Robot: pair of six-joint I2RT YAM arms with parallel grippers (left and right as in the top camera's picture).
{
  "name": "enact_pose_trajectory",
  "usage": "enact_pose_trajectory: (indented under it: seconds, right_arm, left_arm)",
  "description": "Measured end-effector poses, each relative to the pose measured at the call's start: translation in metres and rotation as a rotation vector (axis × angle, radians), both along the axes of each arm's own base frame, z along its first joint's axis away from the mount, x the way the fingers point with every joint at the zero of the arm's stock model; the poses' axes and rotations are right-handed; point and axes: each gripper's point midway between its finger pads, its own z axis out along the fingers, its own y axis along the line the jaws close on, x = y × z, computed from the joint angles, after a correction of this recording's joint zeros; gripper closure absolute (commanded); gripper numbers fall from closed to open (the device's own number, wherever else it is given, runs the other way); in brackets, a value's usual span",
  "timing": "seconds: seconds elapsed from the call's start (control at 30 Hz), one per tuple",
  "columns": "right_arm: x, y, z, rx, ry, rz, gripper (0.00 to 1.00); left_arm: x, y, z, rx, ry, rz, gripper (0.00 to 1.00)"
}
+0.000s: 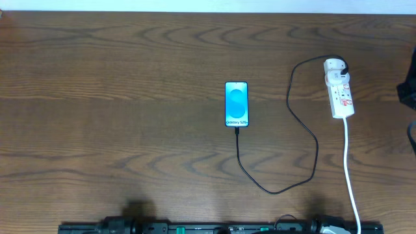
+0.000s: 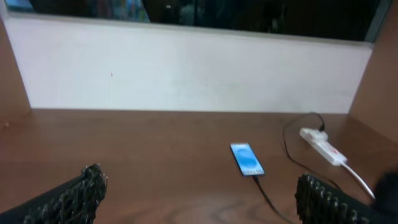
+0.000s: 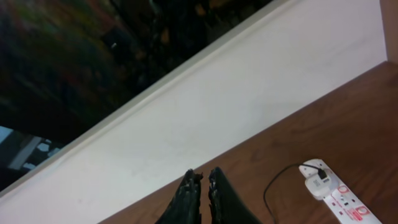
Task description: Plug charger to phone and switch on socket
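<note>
Brown wooden table (image 1: 130, 78) is seen with the slim, black-edged, blue-screened phone (image 1: 236, 104) laid flat mid-table. The thin black charger cable (image 1: 238, 146) is seated in the phone's near edge, looped right of the phone and led up to the narrow white power-strip socket (image 1: 339, 91), well right of the phone. Plugging is judged done; the switch state is too small to tell. Left gripper (image 2: 202, 190) is spread wide and empty; right gripper (image 3: 204, 183) is clenched on nothing. Both are parked well short of the phone, probably for clearance.

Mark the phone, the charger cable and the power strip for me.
phone (image 1: 236, 104): overhead view, middle of the blue screen.
charger cable (image 1: 238, 144): overhead view, straight stretch just below the phone.
power strip (image 1: 340, 94): overhead view, middle of the white body.
</note>
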Motion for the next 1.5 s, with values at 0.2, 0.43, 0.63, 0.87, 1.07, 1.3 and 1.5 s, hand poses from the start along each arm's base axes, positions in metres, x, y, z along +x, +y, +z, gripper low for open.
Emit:
enact_pose_trajectory:
  seconds: [0.2, 0.43, 0.63, 0.87, 1.07, 1.3, 1.5]
  right_arm:
    - [-0.016, 0.008, 0.010, -0.009, -0.041, 0.015, 0.92]
    - [-0.025, 0.016, 0.015, -0.014, -0.063, 0.040, 0.91]
    - [-0.033, 0.024, 0.019, -0.016, -0.083, 0.069, 0.90]
    - [-0.047, 0.027, 0.026, -0.019, -0.117, 0.077, 0.90]
    - [-0.048, 0.028, 0.026, -0.019, -0.118, 0.078, 0.90]
    - [-0.047, 0.028, 0.027, -0.019, -0.119, 0.078, 0.89]
    - [-0.047, 0.028, 0.027, -0.020, -0.121, 0.078, 0.89]
  left_arm:
    - [0.042, 0.001, 0.010, 0.000, -0.022, 0.002, 0.01]
    - [0.112, 0.003, -0.010, -0.001, 0.031, 0.002, 0.01]
    - [0.177, 0.005, -0.046, -0.002, 0.073, 0.000, 0.01]
    - [0.231, 0.006, -0.085, -0.002, 0.058, -0.001, 0.01]
    - [0.261, 0.007, -0.109, -0.001, 0.010, 0.000, 0.01]
    - [0.282, 0.009, -0.146, 0.000, 0.005, 0.012, 0.01]
    - [0.294, 0.021, -0.174, 0.002, 0.017, 0.080, 0.01]
